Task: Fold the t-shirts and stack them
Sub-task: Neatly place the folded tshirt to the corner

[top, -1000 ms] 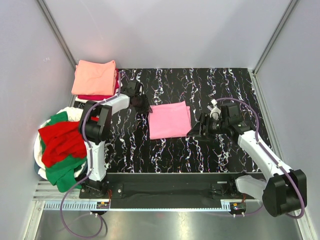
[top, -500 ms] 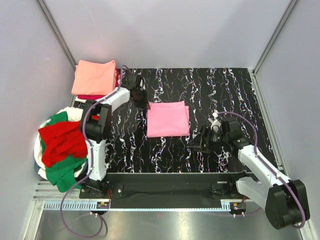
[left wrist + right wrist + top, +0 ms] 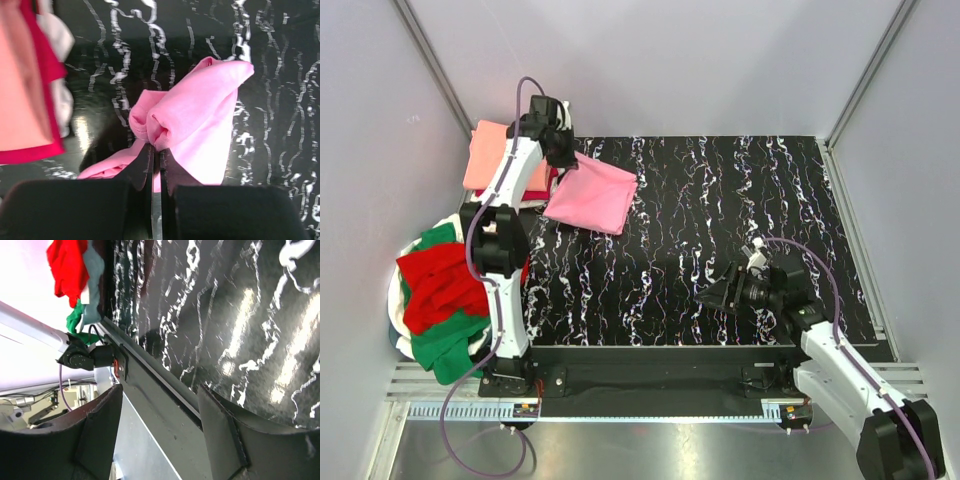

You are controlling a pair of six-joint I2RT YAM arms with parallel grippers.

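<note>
Across the cell stretches the black marbled table (image 3: pixel 750 190), and the action is all at its far left corner. Off the left edge sits a big loose heap (image 3: pixel 430 310), with a red tee (image 3: pixel 445 280) crumpled over a green tee (image 3: pixel 455 350) and white cloth peeking out round the rim. Beyond it, at the far left, is the folded stack (image 3: pixel 495 172), a salmon-orange tee (image 3: pixel 502 148) on top with a red edge showing underneath.

Right beside that stack is the pink tee (image 3: pixel 595 195), folded and hanging out to the right over the table. The left gripper (image 3: pixel 563 152) has it: in the wrist view its fingers (image 3: pixel 142 170) are squeezed nearly together on a bunched pink fold, cloth draping down on both sides.

Over on the near right, well apart from every shirt, the right gripper (image 3: pixel 715 293) hovers low over bare table, fingers spread wide and holding nothing.
</note>
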